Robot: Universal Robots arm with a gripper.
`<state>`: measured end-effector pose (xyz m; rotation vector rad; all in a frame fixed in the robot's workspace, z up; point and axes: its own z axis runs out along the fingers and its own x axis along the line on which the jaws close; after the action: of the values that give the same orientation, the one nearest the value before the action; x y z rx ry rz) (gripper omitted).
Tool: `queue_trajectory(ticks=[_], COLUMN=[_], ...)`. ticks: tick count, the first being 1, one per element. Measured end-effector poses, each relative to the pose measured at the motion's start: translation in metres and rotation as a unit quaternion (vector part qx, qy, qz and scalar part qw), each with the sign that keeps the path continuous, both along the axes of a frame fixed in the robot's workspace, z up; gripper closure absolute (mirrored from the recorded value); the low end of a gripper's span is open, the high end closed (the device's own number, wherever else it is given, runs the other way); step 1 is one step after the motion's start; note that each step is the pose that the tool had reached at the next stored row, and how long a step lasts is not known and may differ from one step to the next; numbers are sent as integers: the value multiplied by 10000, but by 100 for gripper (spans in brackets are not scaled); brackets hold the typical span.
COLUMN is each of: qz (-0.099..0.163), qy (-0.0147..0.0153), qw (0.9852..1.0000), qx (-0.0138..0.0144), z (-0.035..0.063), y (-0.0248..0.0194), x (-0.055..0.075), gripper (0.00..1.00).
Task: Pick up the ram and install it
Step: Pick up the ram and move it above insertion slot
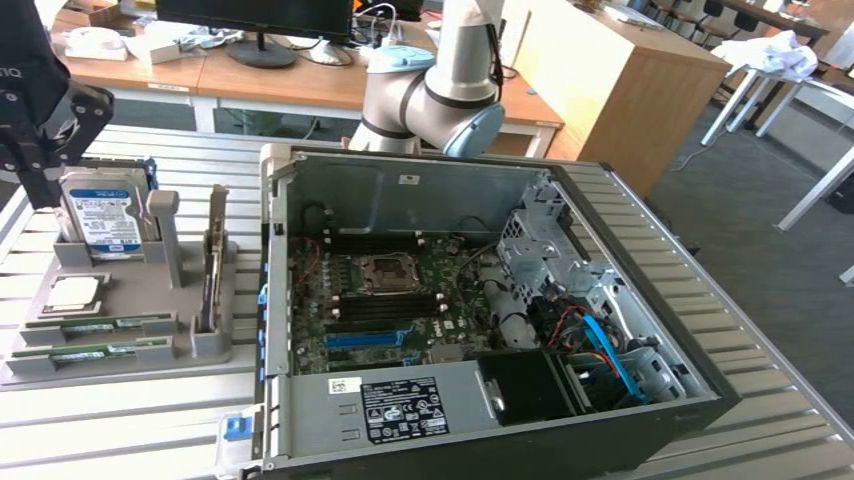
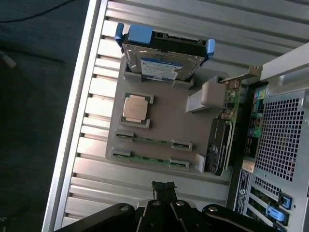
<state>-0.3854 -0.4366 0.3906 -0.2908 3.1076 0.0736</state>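
Note:
Two rams, thin green sticks, lie side by side in slots at the near end of the grey holder tray [image 1: 134,375]. One ram [image 1: 104,324] [image 2: 152,141] is closer to the processor; the other ram [image 1: 96,352] [image 2: 149,159] lies at the tray's edge. My gripper [image 1: 38,172] [image 2: 163,187] hangs high above the near part of the tray, over the rams' end, well above both rams. Its fingers are shut with nothing between them. The open computer case [image 1: 614,250] lies to the exterior view's right of the tray, its motherboard [image 1: 387,300] exposed.
On the tray also sit a blue-labelled hard drive [image 1: 100,215] [image 2: 161,60] standing upright, a square silver processor [image 1: 74,292] [image 2: 135,107] and an upright expansion card [image 1: 214,265] [image 2: 219,145]. Everything rests on a slatted aluminium table [image 1: 134,430]. Desks and a monitor stand behind.

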Motion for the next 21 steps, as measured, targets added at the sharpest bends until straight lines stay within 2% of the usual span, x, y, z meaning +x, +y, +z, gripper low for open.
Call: queue_trajectory(ticks=[6,11,16,21], qz=[328,611,904,1191], qy=[0,0,0,0], qw=[9995,9981,9959,9929], qx=[0,0,0,0], z=[-5,-8,-13,-17], y=[0,0,0,0], x=[0,0,0,0], gripper=[90,90,90,90])
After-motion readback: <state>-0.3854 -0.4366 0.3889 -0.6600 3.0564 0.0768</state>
